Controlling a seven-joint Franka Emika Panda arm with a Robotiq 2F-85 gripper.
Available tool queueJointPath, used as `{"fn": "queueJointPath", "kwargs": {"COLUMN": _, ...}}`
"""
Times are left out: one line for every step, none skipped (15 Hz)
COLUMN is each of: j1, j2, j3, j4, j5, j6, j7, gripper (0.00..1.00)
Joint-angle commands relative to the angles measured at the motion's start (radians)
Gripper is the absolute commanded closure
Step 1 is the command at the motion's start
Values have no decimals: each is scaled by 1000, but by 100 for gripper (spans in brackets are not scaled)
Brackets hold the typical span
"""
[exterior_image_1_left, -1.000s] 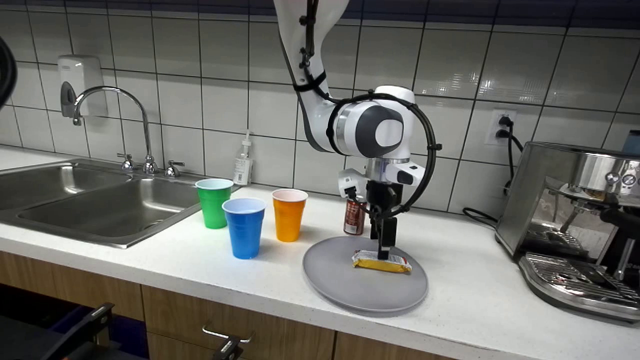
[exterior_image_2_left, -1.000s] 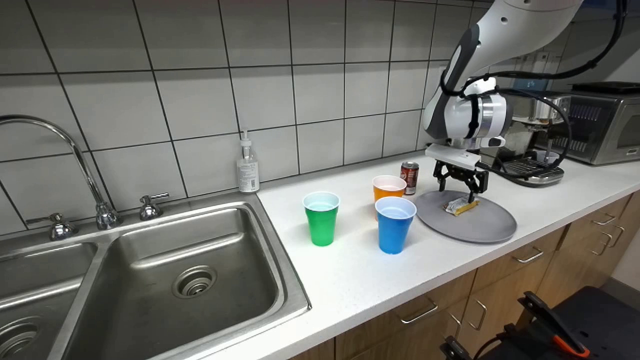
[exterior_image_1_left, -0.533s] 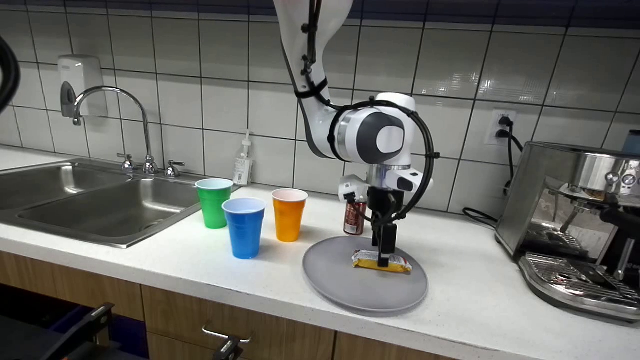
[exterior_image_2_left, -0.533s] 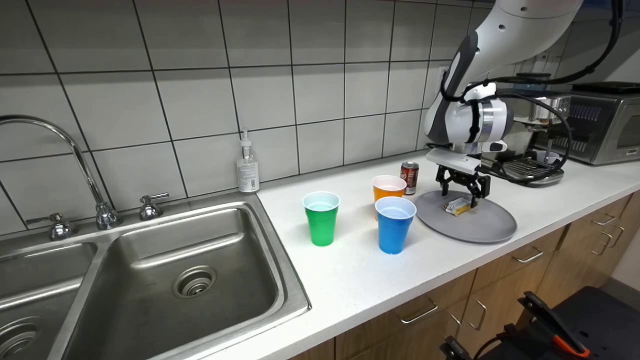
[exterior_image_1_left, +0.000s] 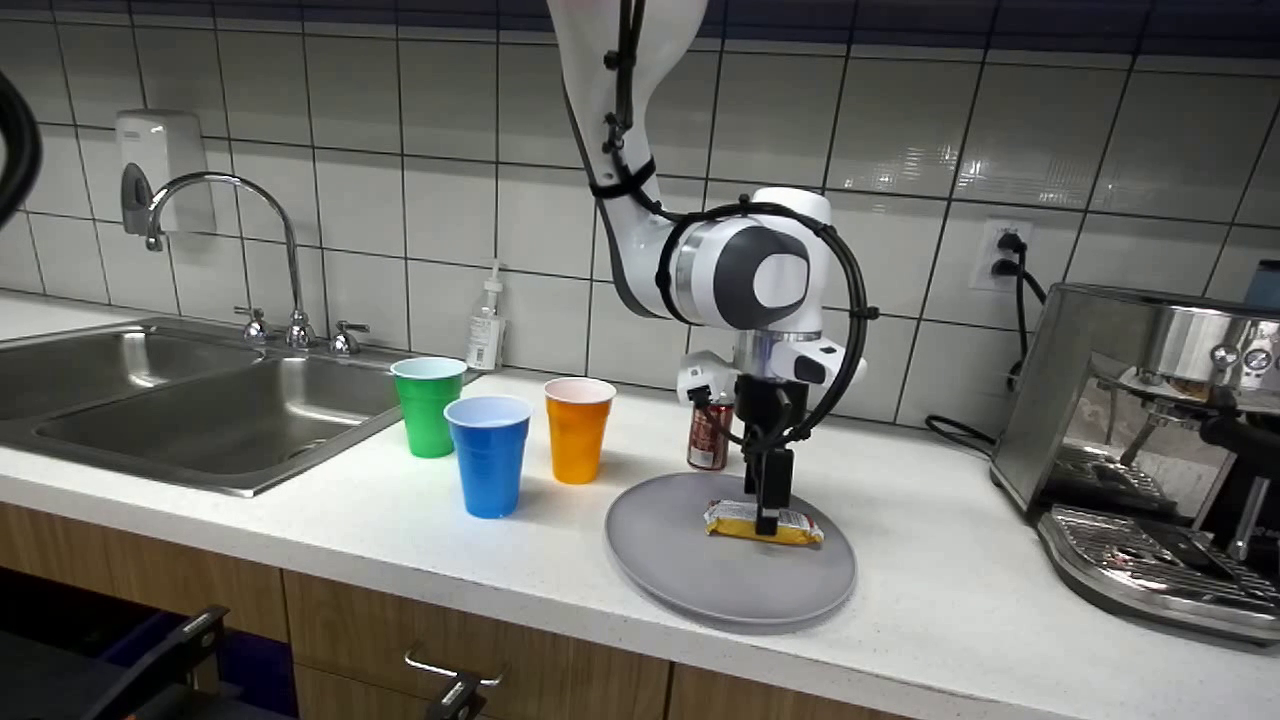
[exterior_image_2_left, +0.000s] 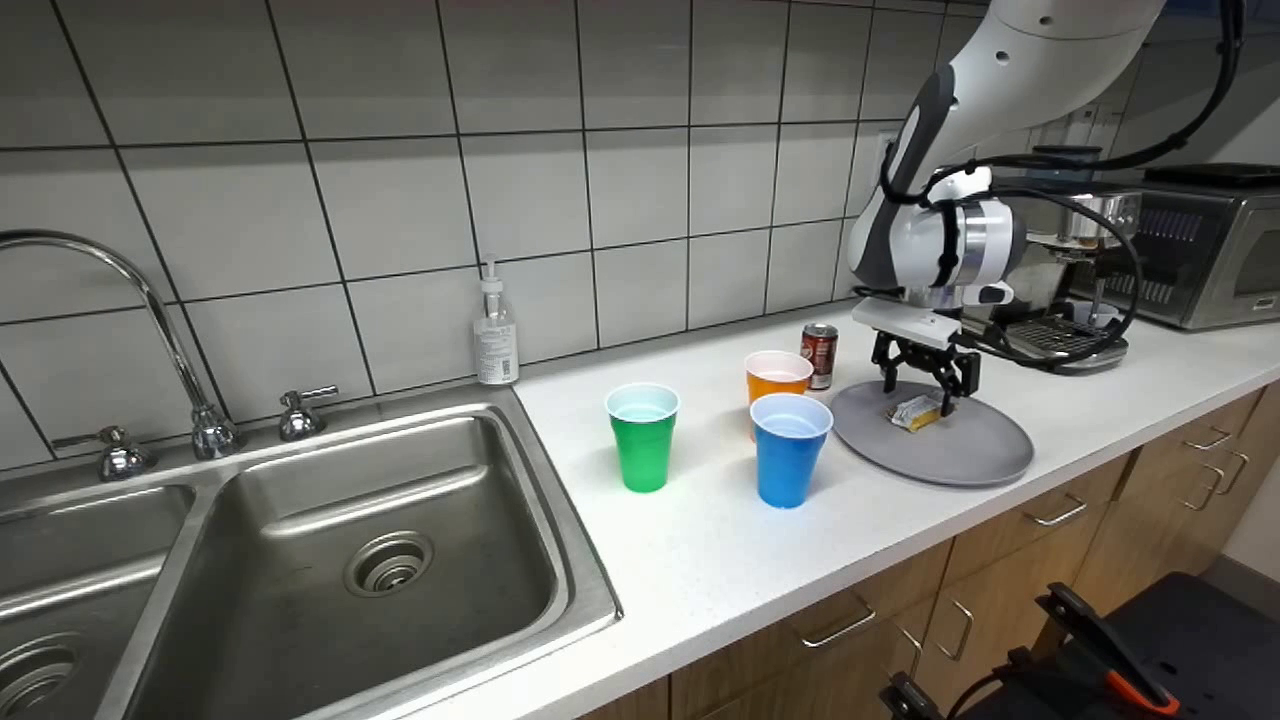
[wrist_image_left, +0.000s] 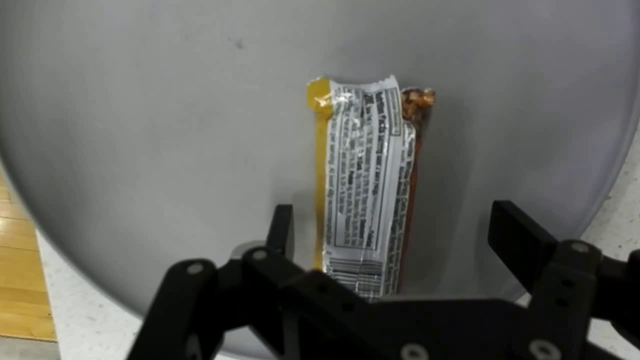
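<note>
In the wrist view, one finger of the gripper stood at nine o'clock, just beside the yellow edge of the wrapped bar. The bar lay on the gray plate, between the spread fingers, unclamped, its long axis running roughly twelve to six o'clock, across the jaws' closing line. The opposite finger stood at three o'clock, across a wider gap.

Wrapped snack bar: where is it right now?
In the wrist view, the snack bar lies on the gray plate, between the fingers of the open gripper, nearer the picture's left finger.
</note>
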Motion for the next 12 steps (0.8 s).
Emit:
{"fn": "queueJointPath", "kwargs": {"j1": -17, "j2": -11, "j3": 8, "j4": 19, "j5": 3, "j6": -35, "j7": 2, "gripper": 26}}
{"fn": "queueJointPath", "kwargs": {"j1": -17, "j2": -10, "j3": 7, "j4": 20, "j5": 3, "j6": -35, "j7": 2, "gripper": 34}}
{"fn": "queueJointPath", "kwargs": {"j1": -17, "j2": -9, "j3": 7, "j4": 21, "j5": 3, "j6": -35, "j7": 3, "gripper": 42}}
{"fn": "queueJointPath", "kwargs": {"j1": -18, "j2": -9, "j3": 8, "j4": 22, "j5": 3, "j6": -36, "j7": 3, "gripper": 51}}
{"fn": "queueJointPath", "kwargs": {"j1": -19, "j2": -9, "j3": 8, "j4": 22, "j5": 3, "j6": -35, "j7": 2, "gripper": 58}}
{"fn": "queueJointPath", "kwargs": {"j1": -19, "j2": -9, "j3": 9, "j4": 23, "j5": 3, "j6": -36, "j7": 2, "gripper": 66}}
{"fn": "queueJointPath", "kwargs": {"j1": -19, "j2": -9, "j3": 9, "j4": 23, "j5": 3, "j6": -36, "j7": 2, "gripper": 75}}
{"fn": "queueJointPath", "kwargs": {"j1": -21, "j2": -11, "j3": 11, "j4": 23, "j5": 3, "j6": -39, "j7": -3, "gripper": 81}}
{"fn": "queueJointPath", "kwargs": {"j1": -22, "j2": -14, "j3": 13, "j4": 22, "j5": 4, "j6": -39, "j7": -8, "gripper": 83}}
{"fn": "queueJointPath", "kwargs": {"j1": -24, "j2": -18, "j3": 15, "j4": 20, "j5": 4, "j6": -42, "j7": -12, "gripper": 83}}
{"fn": "queueJointPath", "kwargs": {"j1": -24, "j2": -23, "j3": 16, "j4": 18, "j5": 4, "j6": -41, "j7": -15, "gripper": 83}}
{"fn": "queueJointPath", "kwargs": {"j1": -25, "j2": -27, "j3": 18, "j4": 17, "j5": 6, "j6": -43, "j7": -18, "gripper": 83}}
